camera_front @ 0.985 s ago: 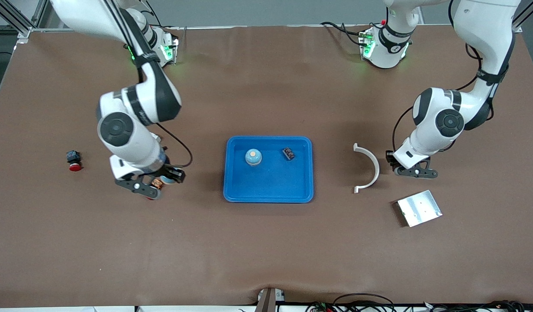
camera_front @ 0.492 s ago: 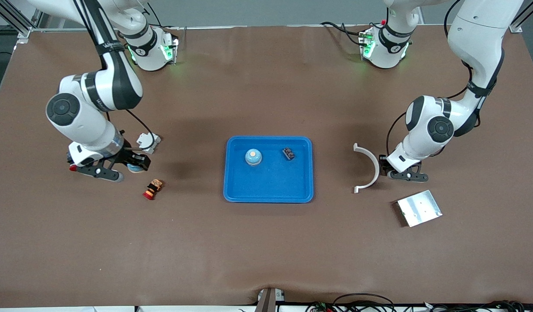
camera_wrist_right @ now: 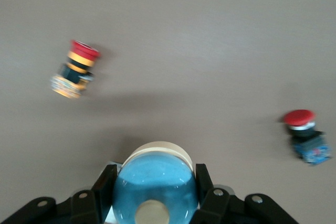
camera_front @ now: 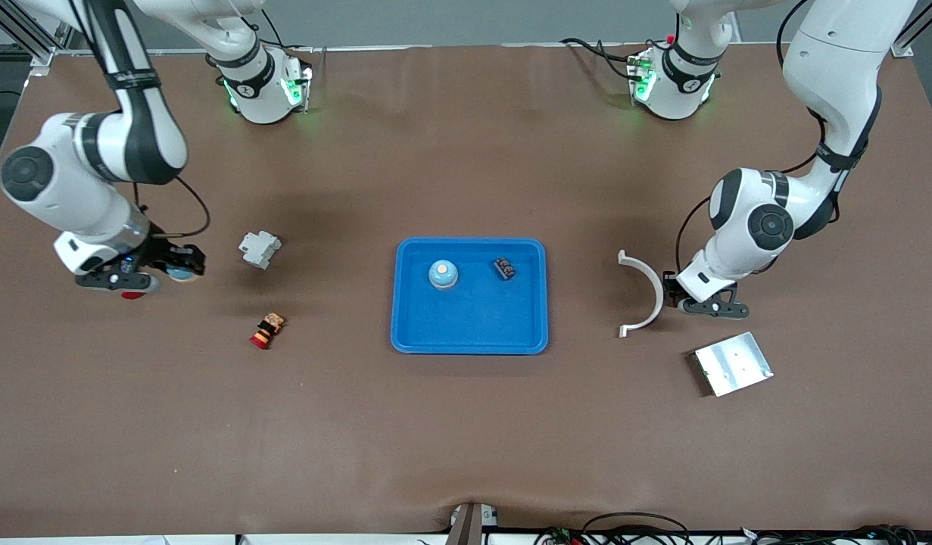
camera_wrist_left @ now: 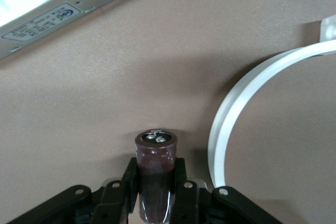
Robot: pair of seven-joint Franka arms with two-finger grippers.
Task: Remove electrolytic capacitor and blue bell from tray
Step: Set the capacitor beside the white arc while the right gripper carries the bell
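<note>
The right claw (camera_wrist_right: pixel 155 195) hangs over the table (camera_front: pixel 466 424) at the right arm's end, clamped on a blue dome-shaped bell (camera_wrist_right: pixel 155 191) with a cream base and a cream button on top. In the front view that claw sits right by a red push button (camera_front: pixel 135 294) that it partly hides; the right wrist view shows this button with a blue-black body. A second button (camera_front: pixel 267 331), red-capped with orange and black bands, lies on its side nearer the front camera, and a grey block (camera_front: pixel 260 249) rests between the claw and the tray. The blue tray (camera_front: pixel 405 333) sits mid-table and holds another blue bell (camera_front: pixel 443 274) and a small dark part (camera_front: pixel 504 268), apart from each other. The left claw (camera_wrist_left: pixel 156 195) is low at the left arm's end, closed on a dark maroon capacitor (camera_wrist_left: pixel 155 174) with 2 metal terminals on its top face. Just beside it curves a white arc (camera_front: pixel 646 292). A silver box (camera_front: pixel 734 363) lies nearer the front camera; the left wrist view shows a label on its side, but the print is too small to read.
</note>
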